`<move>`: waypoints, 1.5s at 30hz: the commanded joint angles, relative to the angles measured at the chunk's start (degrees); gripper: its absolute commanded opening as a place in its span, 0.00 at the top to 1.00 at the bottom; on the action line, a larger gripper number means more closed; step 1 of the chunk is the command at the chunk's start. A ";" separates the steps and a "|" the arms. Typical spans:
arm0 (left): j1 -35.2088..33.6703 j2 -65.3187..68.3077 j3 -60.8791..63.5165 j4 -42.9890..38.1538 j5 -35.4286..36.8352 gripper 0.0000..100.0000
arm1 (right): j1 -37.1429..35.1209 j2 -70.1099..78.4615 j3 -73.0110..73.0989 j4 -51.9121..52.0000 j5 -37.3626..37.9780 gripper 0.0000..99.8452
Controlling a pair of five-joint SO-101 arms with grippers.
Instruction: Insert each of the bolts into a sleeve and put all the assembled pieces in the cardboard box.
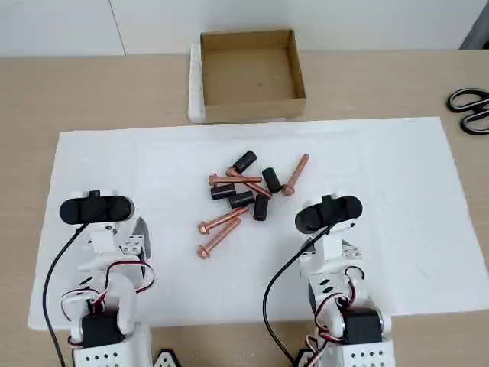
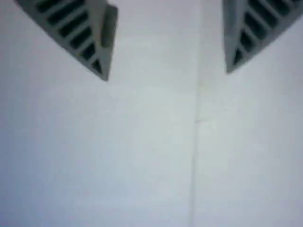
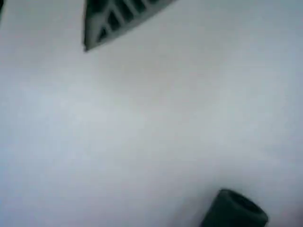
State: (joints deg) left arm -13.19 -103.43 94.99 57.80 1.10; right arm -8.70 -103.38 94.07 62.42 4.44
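Several copper bolts (image 1: 223, 222) and several short black sleeves (image 1: 261, 206) lie loose in a heap at the middle of the white sheet (image 1: 397, 199). None of the bolts sits in a sleeve. The open cardboard box (image 1: 293, 65) stands empty beyond the sheet's far edge. My left gripper (image 2: 166, 73) hovers open over bare sheet at the near left, left of the heap, with nothing between its fingers (image 2: 94, 52). My right gripper (image 3: 42, 28) hangs open over the sheet at the near right, holding nothing. One black sleeve (image 3: 234, 210) lies a short way ahead of it.
A white block (image 1: 195, 84) stands against the box's left wall. Black-handled scissors (image 1: 470, 108) lie on the bare table at the far right. The two arm bases (image 1: 103, 336) stand at the table's near edge. Bare sheet stretches left and right of the heap.
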 commanded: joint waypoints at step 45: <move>-12.40 -0.70 -14.37 5.63 -4.75 0.85 | 3.56 82.77 -84.04 18.68 9.93 0.88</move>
State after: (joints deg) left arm -24.79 -103.43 83.38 64.92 -1.45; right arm -2.37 -23.82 15.56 79.56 17.36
